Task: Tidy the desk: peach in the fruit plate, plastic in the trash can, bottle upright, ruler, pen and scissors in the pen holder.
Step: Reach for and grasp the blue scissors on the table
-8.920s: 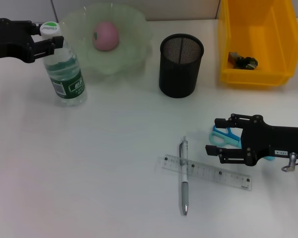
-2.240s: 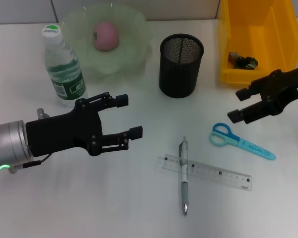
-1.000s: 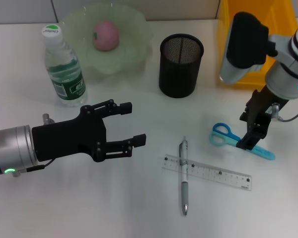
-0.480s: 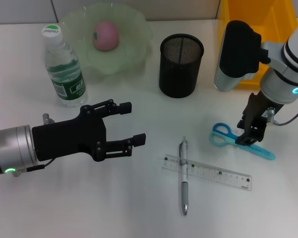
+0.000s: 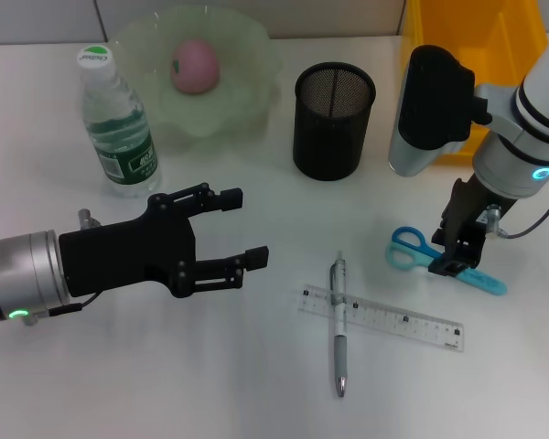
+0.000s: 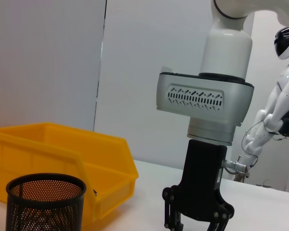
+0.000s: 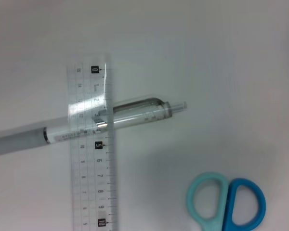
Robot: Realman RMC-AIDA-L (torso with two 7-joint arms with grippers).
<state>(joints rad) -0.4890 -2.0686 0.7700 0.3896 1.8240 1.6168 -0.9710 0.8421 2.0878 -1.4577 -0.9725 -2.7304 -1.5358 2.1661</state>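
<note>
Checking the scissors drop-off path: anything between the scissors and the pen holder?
Nothing visible. The scissors lie flat on the table with the right gripper directly over them; the stretch of table up to the pen holder is bare. Pen and ruler lie off to the side, nearer the robot.

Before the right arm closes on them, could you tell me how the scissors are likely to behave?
The scissors lie flat on the table, so they probably offer little edge to grip. They look rigid, yet may pivot or slide if pinched off-centre.

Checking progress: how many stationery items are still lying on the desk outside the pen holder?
3: the scissors under the right gripper, and the pen crossing the ruler in front of the pen holder.
</note>
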